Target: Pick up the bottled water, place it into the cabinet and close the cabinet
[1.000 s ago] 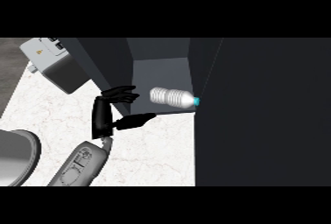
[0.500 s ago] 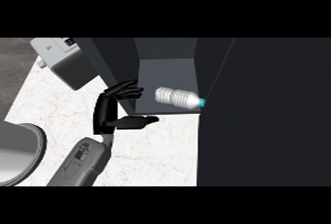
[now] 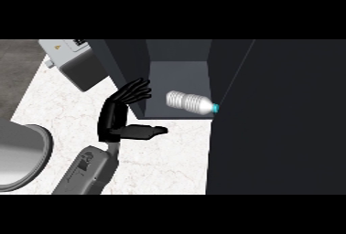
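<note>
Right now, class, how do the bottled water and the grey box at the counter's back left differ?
The bottled water is round and ribbed with a blue cap; the grey box is flat-sided. The bottled water lies on its side inside the open cabinet; the grey box sits outside it on the counter. Shared: the open left hand holds neither.

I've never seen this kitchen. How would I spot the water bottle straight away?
Find the dark cabinet filling the view's right side; its open compartment has a grey floor. The bottled water lies on its side there, just right of the robot's open left hand. It alone is pale and ribbed, with a light-blue cap.
</note>
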You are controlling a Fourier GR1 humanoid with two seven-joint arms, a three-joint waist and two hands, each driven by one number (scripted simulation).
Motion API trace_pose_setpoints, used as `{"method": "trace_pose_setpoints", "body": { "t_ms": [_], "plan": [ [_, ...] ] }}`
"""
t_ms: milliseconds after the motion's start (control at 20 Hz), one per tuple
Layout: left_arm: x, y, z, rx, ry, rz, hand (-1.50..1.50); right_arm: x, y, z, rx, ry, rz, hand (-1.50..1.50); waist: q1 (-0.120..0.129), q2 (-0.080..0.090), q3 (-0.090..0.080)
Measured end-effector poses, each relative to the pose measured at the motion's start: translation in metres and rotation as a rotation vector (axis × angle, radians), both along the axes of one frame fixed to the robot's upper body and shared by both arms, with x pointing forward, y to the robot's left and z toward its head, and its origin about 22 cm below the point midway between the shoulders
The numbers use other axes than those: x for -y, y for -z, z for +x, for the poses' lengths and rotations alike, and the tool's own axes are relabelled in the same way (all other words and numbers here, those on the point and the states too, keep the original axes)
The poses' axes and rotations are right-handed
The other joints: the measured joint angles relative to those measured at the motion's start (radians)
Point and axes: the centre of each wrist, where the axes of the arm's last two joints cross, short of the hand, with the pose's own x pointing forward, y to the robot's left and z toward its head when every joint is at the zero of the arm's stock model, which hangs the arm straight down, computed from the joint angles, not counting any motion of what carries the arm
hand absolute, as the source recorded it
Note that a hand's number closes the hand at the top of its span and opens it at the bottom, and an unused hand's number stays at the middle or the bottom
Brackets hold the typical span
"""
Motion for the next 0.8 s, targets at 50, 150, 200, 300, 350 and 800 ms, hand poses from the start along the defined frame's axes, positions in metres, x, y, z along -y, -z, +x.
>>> {"method": "trace_pose_setpoints", "body": {
  "t_ms": [50,150,200,300,350,800],
  "plan": [
    [0.002,-0.003,-0.001,0.01,0.01,-0.016,-1.5,0.0,-0.002,0.0,-0.003,0.005,0.001,-1.5,0.001,0.0,0.0],
    [0.001,-0.012,-0.003,0.025,0.031,-0.049,-1.5,0.002,-0.006,0.002,-0.002,0.005,-0.003,-1.5,0.003,0.0,0.001],
    [0.001,-0.018,-0.008,0.046,0.032,-0.065,-1.5,0.002,-0.004,-0.001,-0.004,0.007,-0.006,-1.5,0.004,-0.002,0.001],
    [0.004,-0.028,-0.017,0.074,0.036,-0.094,-1.5,0.002,-0.006,-0.004,-0.005,0.006,-0.008,-1.5,0.004,-0.003,0.003],
    [0.004,-0.031,-0.022,0.085,0.04,-0.106,-1.5,0.002,-0.006,-0.002,-0.007,0.006,-0.005,-1.5,0.005,-0.004,0.003],
    [0.004,-0.059,-0.088,0.117,0.103,-0.182,-1.5,-0.003,-0.014,-0.005,-0.002,-0.006,-0.03,-1.5,0.008,-0.005,0.004]
  ]
}}
